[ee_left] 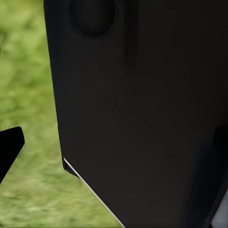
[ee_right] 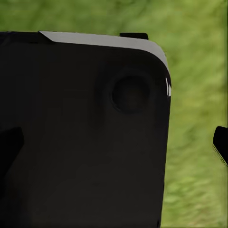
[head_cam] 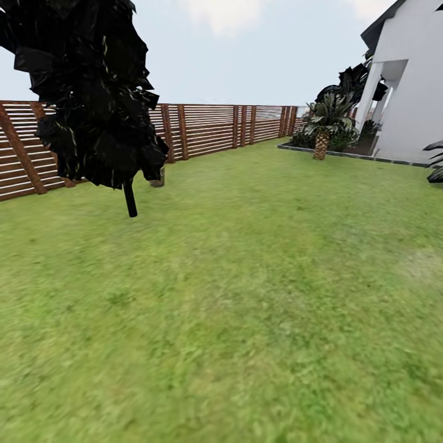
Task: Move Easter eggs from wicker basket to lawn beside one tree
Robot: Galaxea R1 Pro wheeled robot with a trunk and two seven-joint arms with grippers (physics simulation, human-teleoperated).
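The lawn (head_cam: 246, 295) spreads broad and green across the head view. The Easter eggs, the wicker basket and the task's tree are out of view. In the left wrist view a dark fingertip (ee_left: 10, 148) shows at one edge over grass, beside a black panel of the robot's body (ee_left: 142, 118). My left gripper (ee_left: 114, 142) stands open with nothing in it. In the right wrist view, fingertips (ee_right: 221, 143) sit far apart at both edges. My right gripper (ee_right: 114, 145) is open and empty, in front of another black body panel (ee_right: 85, 142).
A dark leafy thin-stemmed tree (head_cam: 92, 92) stands at the left, before a brown slatted fence (head_cam: 209, 129). A small brownish stub (head_cam: 158, 179) sits behind it. A short palm (head_cam: 321, 138) and shrubs grow by the white house (head_cam: 412, 92) at the right.
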